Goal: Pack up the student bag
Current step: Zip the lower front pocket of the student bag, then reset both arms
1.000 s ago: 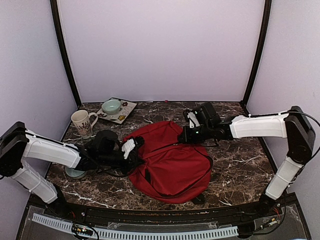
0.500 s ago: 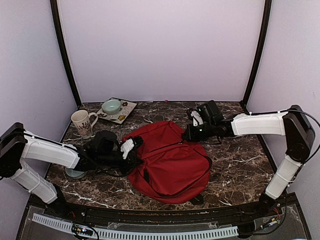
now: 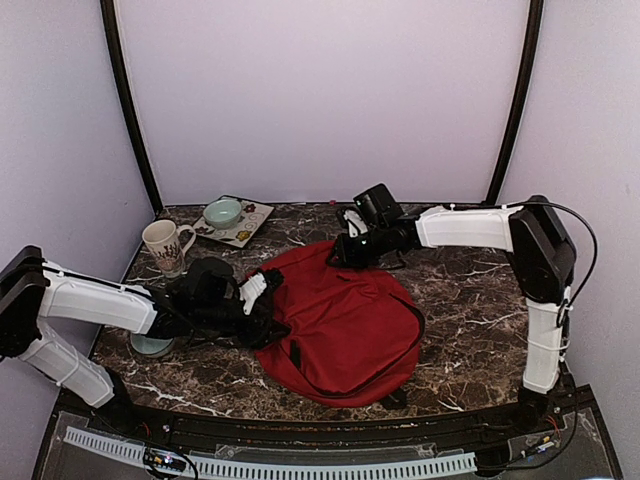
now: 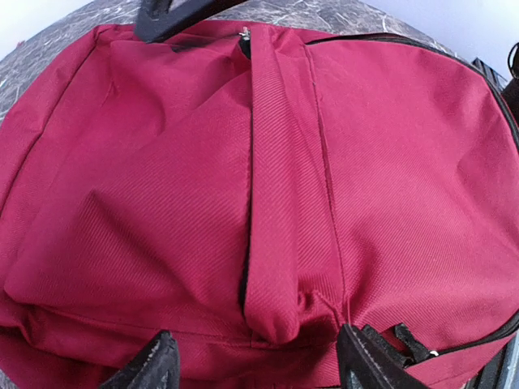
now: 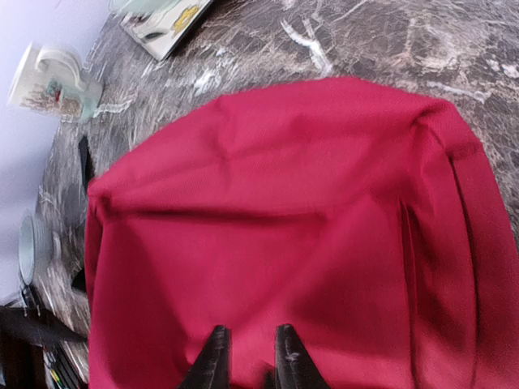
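Marble table (image 3: 480,300), left claw (image 4: 255,348) spread at student bag (image 4: 162,203), right claw (image 5: 249,356) barely parted above it

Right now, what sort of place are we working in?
Probably a staged robot test cell, not a home: plain lilac walls with black frame posts, a marble-pattern table, and props like the student bag and mug.

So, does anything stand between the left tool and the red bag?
Nothing visible does. The left tool is open right at the left edge of the student bag, red fabric directly ahead of its fingers. The mug stands farther back, out of the way.
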{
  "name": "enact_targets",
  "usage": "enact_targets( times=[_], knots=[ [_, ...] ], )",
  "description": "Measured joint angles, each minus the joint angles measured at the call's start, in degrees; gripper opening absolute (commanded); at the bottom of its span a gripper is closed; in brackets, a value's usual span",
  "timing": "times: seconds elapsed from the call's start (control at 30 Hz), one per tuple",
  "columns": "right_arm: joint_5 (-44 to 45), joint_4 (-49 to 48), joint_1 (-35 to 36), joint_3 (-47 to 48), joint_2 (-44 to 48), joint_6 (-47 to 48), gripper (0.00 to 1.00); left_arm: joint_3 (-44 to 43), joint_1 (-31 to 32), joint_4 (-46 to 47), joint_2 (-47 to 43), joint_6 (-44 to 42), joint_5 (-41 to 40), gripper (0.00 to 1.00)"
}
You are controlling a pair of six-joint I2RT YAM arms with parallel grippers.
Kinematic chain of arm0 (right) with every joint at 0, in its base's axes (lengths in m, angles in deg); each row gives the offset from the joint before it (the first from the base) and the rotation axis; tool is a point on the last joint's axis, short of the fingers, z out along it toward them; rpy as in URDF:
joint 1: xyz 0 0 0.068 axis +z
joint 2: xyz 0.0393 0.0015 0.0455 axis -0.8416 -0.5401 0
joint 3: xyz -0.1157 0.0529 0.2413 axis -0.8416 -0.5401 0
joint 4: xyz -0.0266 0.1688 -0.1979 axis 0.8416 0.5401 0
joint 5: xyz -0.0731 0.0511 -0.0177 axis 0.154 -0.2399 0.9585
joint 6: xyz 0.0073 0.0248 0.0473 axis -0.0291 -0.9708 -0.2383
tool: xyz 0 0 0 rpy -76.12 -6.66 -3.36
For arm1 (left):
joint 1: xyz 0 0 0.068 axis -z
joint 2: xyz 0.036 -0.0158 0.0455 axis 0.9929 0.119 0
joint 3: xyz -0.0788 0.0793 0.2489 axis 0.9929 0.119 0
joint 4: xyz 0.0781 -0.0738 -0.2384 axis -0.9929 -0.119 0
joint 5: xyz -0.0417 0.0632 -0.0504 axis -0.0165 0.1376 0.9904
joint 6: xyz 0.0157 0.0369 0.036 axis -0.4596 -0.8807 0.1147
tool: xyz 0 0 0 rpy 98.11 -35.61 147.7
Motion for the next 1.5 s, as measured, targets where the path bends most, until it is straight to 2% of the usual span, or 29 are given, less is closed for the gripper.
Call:
enact_targets(
  times=[0.1,0.33,0.47,0.6,0.67,0.83,0.97,1.03,1.13,1.2,1.33,1.43,1.5],
  knots=[
    [0.2,3.6,0.0,7.4,-4.9,0.4,0.42,-0.3,0.0,-1.3,-1.5,0.0,-0.5,0.79],
    [3.1,10.0,0.0,14.9,-5.7,1.9,0.45,-3.4,0.0,-5.1,-5.4,-0.3,-4.6,0.79],
    [8.3,12.5,-0.4,21.6,-5.2,5.2,0.47,-7.1,0.0,-8.3,-7.5,-2.0,-11.4,0.79],
    [14.4,13.4,-1.6,21.6,-0.2,9.0,0.47,-11.2,-0.2,-11.5,-8.9,-5.9,-21.1,0.79],
    [18.0,12.7,-2.7,18.7,4.7,10.9,0.5,-12.2,-1.3,-12.8,-10.3,-8.1,-24.1,0.79],
    [26.4,8.9,-7.4,8.8,19.2,15.2,0.61,-12.2,-8.7,-13.6,-13.7,-11.0,-26.3,0.82],
    [29.5,6.2,-13.9,0.6,28.4,17.2,0.85,-10.0,-15.0,-12.5,-14.1,-11.9,-27.4,0.98],
    [31.7,5.0,-17.6,-3.9,32.5,17.7,0.93,-8.1,-16.8,-11.9,-14.4,-12.3,-27.6,0.99],
    [37.5,2.9,-20.2,-10.7,38.0,18.1,0.94,-4.8,-20.4,-9.9,-14.9,-12.4,-26.0,0.99],
    [40.0,0.8,-20.3,-15.6,41.3,18.6,0.9,-3.5,-24.3,-8.7,-14.5,-11.8,-23.6,0.99],
    [39.5,-8.1,-20.4,-29.4,46.6,23.2,0.88,-2.8,-31.4,-4.8,-11.6,-10.6,-20.2,0.98],
    [39.2,-15.0,-20.6,-40.2,48.9,25.5,0.99,-2.4,-34.8,-1.2,-7.6,-10.4,-18.0,0.96],
    [39.0,-18.4,-20.9,-45.3,49.9,26.1,1.0,-1.7,-36.7,1.5,-4.6,-10.4,-16.5,0.96]
  ],
)
